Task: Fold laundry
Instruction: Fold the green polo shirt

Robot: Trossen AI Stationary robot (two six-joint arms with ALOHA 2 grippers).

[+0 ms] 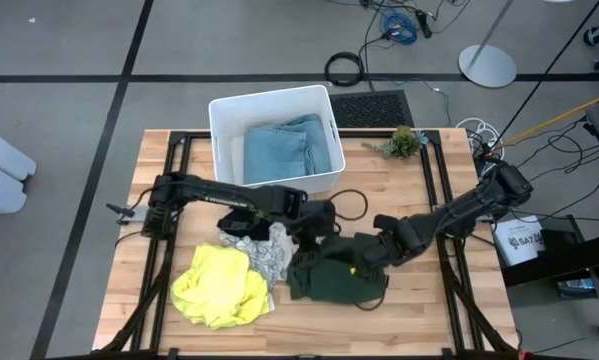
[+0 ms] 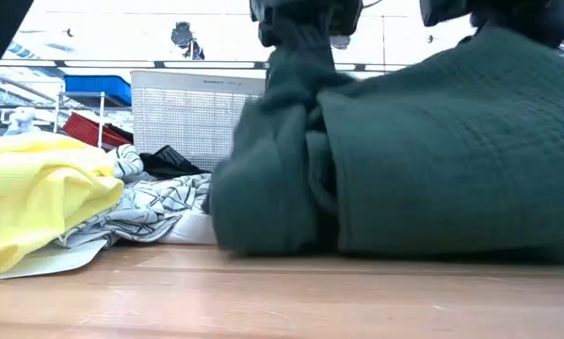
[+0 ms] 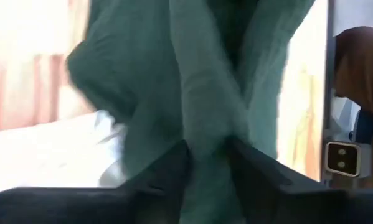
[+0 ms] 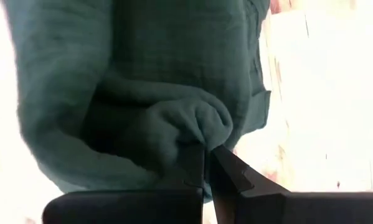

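Dark green garment (image 1: 334, 275) is hanging from both grippers over the wooden table (image 1: 429, 310), toward the front edge, right of centre. Left gripper (image 3: 206, 155) is sitting at the garment's rear-left part, fingers parted with a fold of green cloth running between them. Right gripper (image 4: 208, 163) is holding up the garment's right side, fingers closed together, pinching a rolled fold of the green cloth.

Bright yellow garment (image 1: 219, 285) is lying near the front-left corner. White patterned garment (image 1: 264, 255) and black garment (image 1: 241, 222) are lying between yellow and green. Light blue garment (image 1: 289, 150) is resting inside the white bin (image 1: 224, 130) at the rear edge.
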